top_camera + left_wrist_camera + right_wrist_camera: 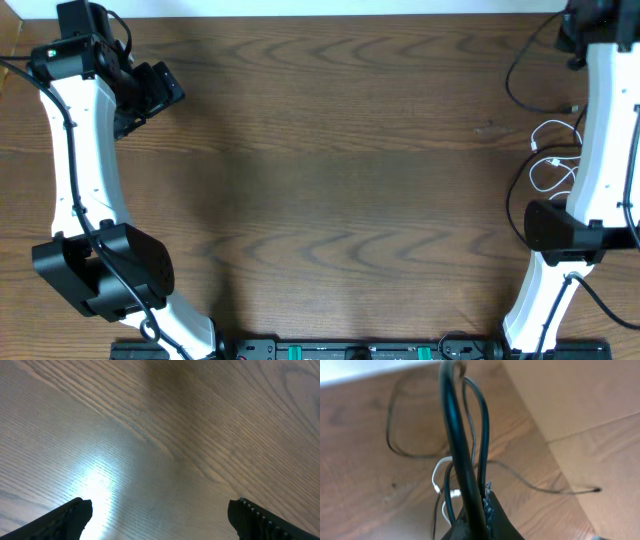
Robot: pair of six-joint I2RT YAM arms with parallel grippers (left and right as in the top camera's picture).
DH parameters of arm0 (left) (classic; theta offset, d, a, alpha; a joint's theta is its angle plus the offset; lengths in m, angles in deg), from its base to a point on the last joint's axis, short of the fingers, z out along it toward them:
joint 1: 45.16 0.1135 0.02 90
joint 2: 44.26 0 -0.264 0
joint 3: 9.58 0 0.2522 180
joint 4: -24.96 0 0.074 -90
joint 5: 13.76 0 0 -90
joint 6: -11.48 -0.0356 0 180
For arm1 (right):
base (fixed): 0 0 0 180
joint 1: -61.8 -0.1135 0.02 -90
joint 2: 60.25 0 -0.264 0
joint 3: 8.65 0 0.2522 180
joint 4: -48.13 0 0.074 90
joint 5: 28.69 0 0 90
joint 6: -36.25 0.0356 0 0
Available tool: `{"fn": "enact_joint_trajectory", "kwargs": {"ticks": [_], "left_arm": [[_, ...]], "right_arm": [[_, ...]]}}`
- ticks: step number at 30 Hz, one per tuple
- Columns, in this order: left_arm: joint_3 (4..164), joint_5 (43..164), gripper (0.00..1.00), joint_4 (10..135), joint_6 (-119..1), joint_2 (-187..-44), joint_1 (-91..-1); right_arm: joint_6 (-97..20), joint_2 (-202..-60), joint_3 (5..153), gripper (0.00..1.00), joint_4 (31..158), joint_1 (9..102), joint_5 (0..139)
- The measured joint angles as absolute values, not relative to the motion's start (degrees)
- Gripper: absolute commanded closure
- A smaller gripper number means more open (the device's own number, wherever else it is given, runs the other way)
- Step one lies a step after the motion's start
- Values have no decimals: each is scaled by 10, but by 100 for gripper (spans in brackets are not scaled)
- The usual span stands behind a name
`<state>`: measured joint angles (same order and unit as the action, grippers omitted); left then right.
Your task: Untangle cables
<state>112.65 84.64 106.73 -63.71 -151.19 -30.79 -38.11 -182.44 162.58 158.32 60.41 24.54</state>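
While the black two-finger left claw [150, 95] hovers over the brown wood-grain tabletop [330, 150] with its jaws spread wide, every cord sits at the far right. A short white cord [552, 160] curls in small loops on the tabletop just beside the white right arm [600, 130], with thin black cords [517, 80] looping near it. The right claw [477, 510], at the top right corner, is pinched narrow on strands of the thin black cords.
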Motion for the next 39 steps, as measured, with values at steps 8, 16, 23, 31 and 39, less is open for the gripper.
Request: {"fn": "enact_joint_trajectory", "kwargs": {"ticks": [8,16,23,31,39], "left_arm": [[1127,846,8,1068,-637,-1512,-308],[1127,846,8,1069,-637,-1512,-308],[1127,846,8,1069,-637,-1512,-308],[1127,846,8,1069,-637,-1512,-308],[1127,850,8,1060,-640,-1512,-316]], "right_arm": [[-370,-1827,1461,99,1500,620,311],[-349,-1828,1352,91,1469,683,363],[-326,-1828,1337,1,1488,716,370],[-323,-1828,1337,1,1498,719,371],[-391,-1821,1365,1,1488,712,440]]}}
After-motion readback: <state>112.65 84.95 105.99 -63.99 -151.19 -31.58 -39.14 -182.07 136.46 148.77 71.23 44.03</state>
